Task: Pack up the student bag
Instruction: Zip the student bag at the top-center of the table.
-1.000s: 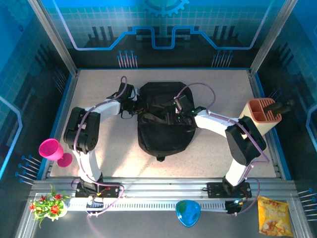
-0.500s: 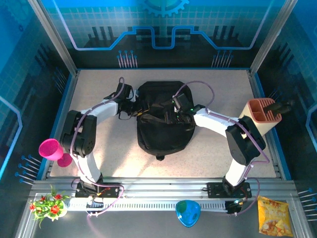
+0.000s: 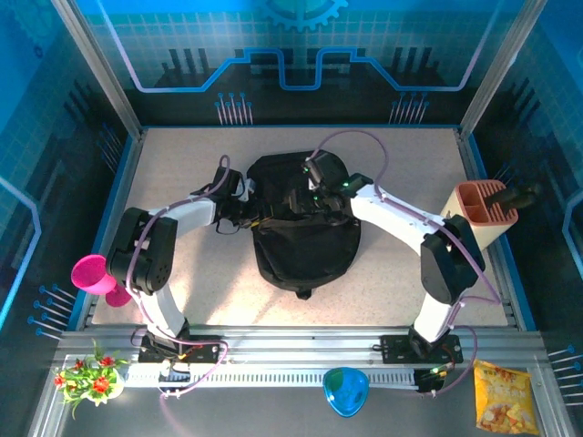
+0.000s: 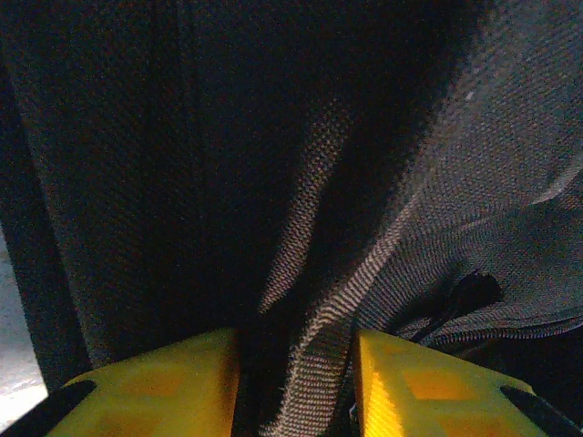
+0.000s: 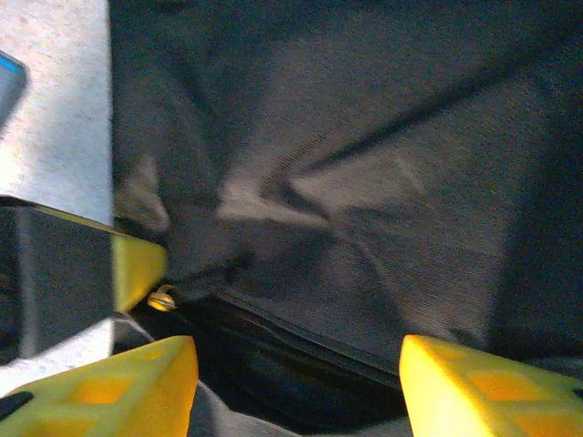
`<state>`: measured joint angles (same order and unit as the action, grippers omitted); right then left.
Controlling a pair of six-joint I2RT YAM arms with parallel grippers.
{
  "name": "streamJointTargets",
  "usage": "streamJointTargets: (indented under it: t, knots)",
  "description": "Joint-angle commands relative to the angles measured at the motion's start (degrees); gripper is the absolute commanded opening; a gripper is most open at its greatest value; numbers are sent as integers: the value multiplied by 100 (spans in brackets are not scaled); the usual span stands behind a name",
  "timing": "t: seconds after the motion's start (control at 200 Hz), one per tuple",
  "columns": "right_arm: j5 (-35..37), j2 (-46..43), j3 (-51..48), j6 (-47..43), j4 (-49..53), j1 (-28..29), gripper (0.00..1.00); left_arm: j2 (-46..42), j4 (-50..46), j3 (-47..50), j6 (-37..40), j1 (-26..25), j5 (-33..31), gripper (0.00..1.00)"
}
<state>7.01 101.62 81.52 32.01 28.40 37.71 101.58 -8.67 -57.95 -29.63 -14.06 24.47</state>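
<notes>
Speckled tabletop (image 3: 182, 155) bears the woven black student bag (image 3: 305, 250), left fingers (image 4: 155, 382) pinching it, right fingers (image 5: 483, 382) spread.

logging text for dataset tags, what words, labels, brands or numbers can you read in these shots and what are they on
No text can be read in these pictures.
snack packet: yellow with some printing, too small to read.
student bag: plain black fabric up close in both wrist views, no label or brand seen.
back wall: a gear emblem and line graphics, no words or numbers.
</notes>
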Motion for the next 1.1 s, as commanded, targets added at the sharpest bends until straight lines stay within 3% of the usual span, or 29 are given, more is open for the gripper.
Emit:
streamJointTargets:
  t: [0.0,0.19,0.66,0.94,1.036,1.096]
  knots:
    - [-182,525,470,403,598,242,57,-125,12,117,157,-88,110,36]
    - [-232,1284,1242,921,1330,407,44,-103,87,150,124,-105,153,33]
    - [252,2359,2363,1354,1919,603,38,-117,284,281,38,-122,266,28]
    - [1010,3006,3084,1475,2375,690,32,-130,393,379,-17,-123,317,25]
    - [1211,3136,3291,1479,2556,685,25,-141,393,390,-23,-127,329,24]
    - [1267,3326,3331,1492,2617,684,15,-160,392,390,-21,-123,305,23]
